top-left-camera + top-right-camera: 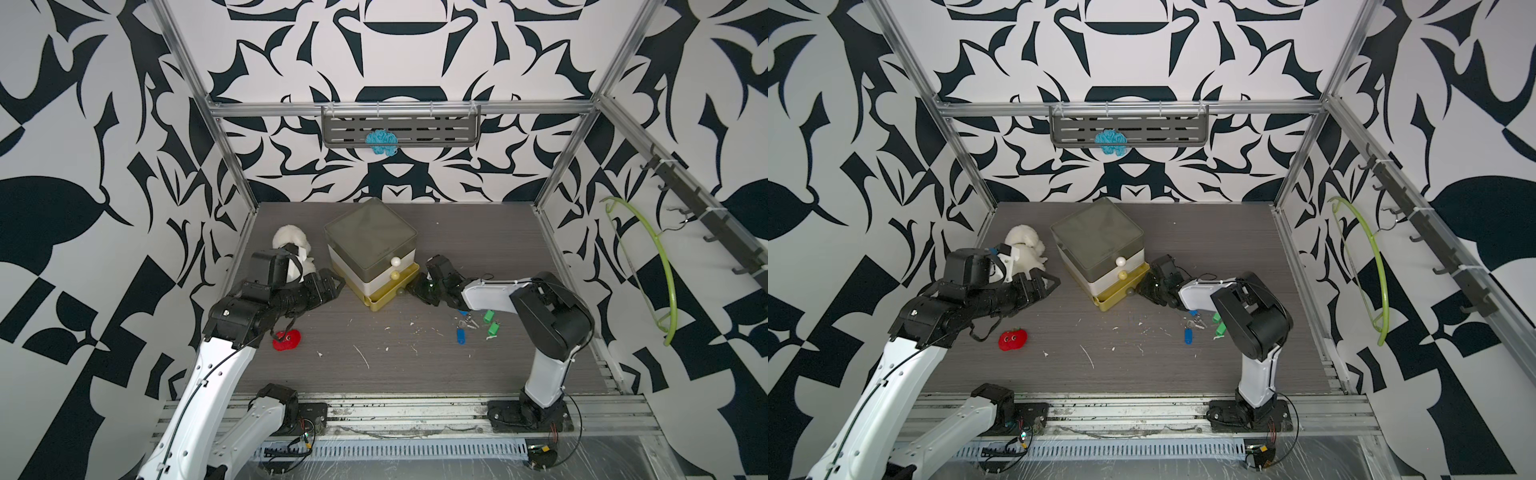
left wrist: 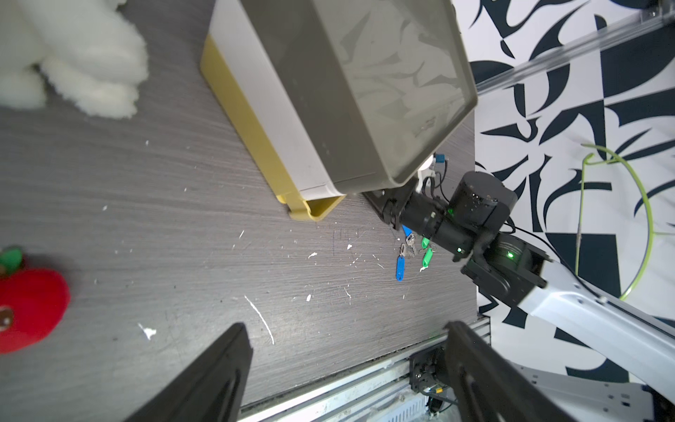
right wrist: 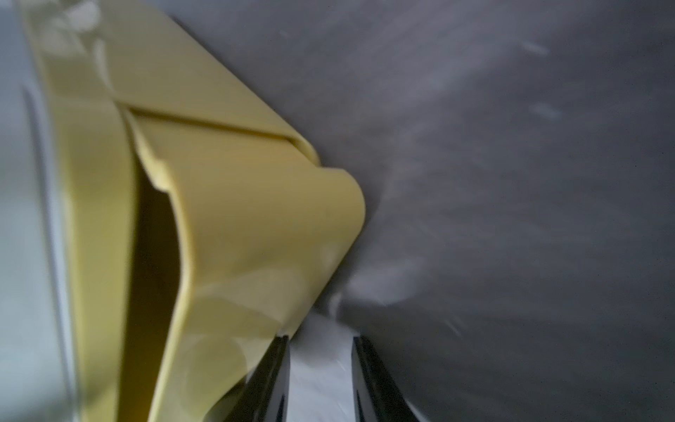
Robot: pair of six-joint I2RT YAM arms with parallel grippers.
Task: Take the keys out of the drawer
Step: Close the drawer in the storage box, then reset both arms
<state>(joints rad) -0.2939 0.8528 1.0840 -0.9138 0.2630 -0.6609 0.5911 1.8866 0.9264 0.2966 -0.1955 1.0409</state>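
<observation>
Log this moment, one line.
keys: on table | bottom drawer: ajar | left tool: open, empty | right tool: at drawer front

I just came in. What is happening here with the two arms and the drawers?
The keys, with blue and green tags, already lie on the table beside the right arm. The right gripper sits at the front of the yellow bottom drawer, which stands partly open; whether it grips anything is unclear. The left gripper hangs open beside the drawer unit, holding nothing.

Left arm [image 1: 220, 374]: white shells, black joints, black cable clipped alongside.
Right arm [image 1: 544, 374]: white shells, black joint housings, green lights.
Jaws: black, tapered.
Bases [image 1: 528, 413]: black plates, red wires.
</observation>
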